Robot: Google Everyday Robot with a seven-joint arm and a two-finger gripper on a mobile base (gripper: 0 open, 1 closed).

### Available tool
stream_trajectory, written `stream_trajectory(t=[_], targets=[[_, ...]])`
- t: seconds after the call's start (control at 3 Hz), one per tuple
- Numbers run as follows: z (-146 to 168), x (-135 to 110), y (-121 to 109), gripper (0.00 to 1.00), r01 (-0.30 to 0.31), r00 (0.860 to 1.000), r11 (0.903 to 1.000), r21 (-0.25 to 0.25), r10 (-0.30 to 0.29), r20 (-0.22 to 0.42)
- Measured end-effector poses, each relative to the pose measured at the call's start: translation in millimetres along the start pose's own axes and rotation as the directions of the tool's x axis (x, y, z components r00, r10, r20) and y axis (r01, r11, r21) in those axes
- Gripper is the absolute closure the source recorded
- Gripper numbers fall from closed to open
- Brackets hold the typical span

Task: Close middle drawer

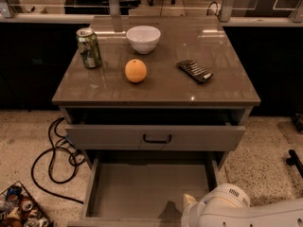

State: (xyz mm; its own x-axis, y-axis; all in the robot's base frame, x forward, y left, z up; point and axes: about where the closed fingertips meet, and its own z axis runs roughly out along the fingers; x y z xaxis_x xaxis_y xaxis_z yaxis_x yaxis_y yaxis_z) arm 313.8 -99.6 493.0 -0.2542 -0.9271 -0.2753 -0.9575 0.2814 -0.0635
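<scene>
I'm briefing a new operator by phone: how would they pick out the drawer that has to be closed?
Find the brown-topped cabinet; directly under its slightly open top drawer sits the middle drawer. It alone is pulled far out, its whole inside showing, with the gripper over its near right corner.
</scene>
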Motion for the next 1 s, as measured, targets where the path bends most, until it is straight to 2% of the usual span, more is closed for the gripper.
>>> stream_trajectory(t=[0.33, 1.0], targets=[[24.1, -0.2, 0.0, 0.00, -0.021, 1.000, 0.9993, -0.030, 0.022, 0.015], [57.3, -2.3, 16.9, 0.00, 0.045, 0.995, 0.9946, -0.094, -0.053, -0.090]])
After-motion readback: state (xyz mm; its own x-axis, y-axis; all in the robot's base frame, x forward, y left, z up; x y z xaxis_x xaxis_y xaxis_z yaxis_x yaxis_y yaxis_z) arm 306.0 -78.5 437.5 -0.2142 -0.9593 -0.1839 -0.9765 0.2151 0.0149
